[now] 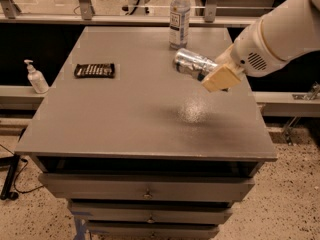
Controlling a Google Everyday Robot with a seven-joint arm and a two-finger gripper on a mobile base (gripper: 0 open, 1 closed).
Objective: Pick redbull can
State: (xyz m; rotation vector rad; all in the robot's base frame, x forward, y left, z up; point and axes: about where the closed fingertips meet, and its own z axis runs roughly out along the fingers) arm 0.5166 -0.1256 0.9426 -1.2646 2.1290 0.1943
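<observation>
The redbull can (190,63) is a slim silver can lying sideways in the air, held well above the grey table (125,114). My gripper (212,74) is shut on the can's right end, with a tan finger pad (221,78) in front of it. The white arm reaches in from the right. The can's round shiny end faces left. A faint shadow lies on the tabletop below the can.
A clear water bottle (179,16) with a white label stands at the back of the table, just behind the can. A dark flat snack pack (94,70) lies at the left. A white pump bottle (35,77) stands on a ledge left of the table. Drawers sit below the tabletop.
</observation>
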